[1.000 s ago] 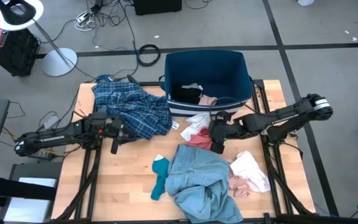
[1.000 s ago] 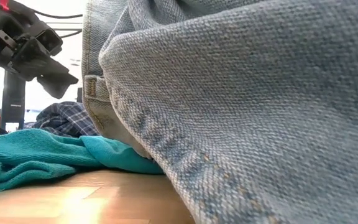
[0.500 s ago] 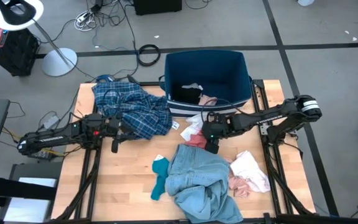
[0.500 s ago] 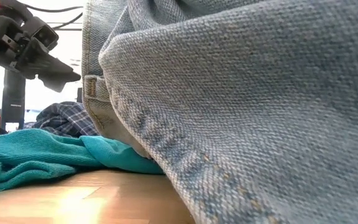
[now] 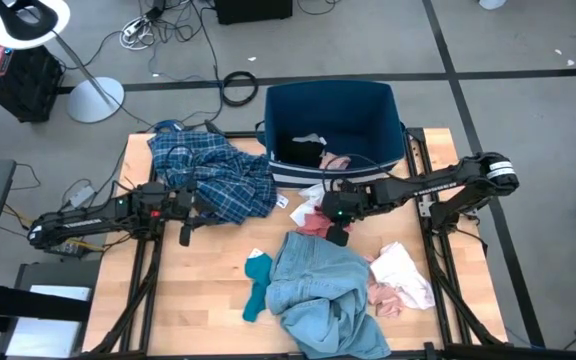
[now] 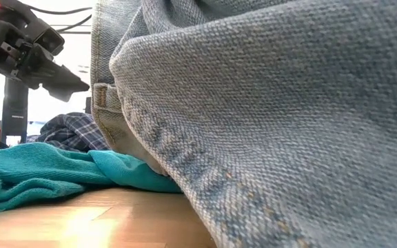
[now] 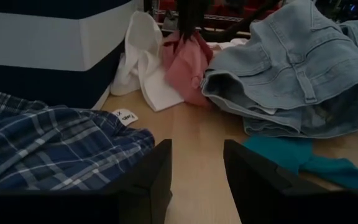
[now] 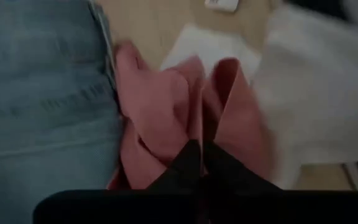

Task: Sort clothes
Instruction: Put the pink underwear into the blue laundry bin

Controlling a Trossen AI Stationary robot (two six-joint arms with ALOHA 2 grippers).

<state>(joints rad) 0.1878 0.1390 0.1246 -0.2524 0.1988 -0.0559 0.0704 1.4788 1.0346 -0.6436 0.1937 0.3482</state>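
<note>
The right end effector (image 5: 334,228) is closed on the pink garment (image 8: 166,118), which lies on the worktop (image 5: 208,290) between the white cloth (image 7: 143,62) and the denim piece (image 5: 318,290), just in front of the blue bin (image 5: 333,105). To do this step well, it should lift straight up until the soft, crumpled fabric hangs free of its neighbours. The left end effector (image 7: 194,171) waits with fingers apart beside the plaid shirt (image 5: 213,175).
</note>
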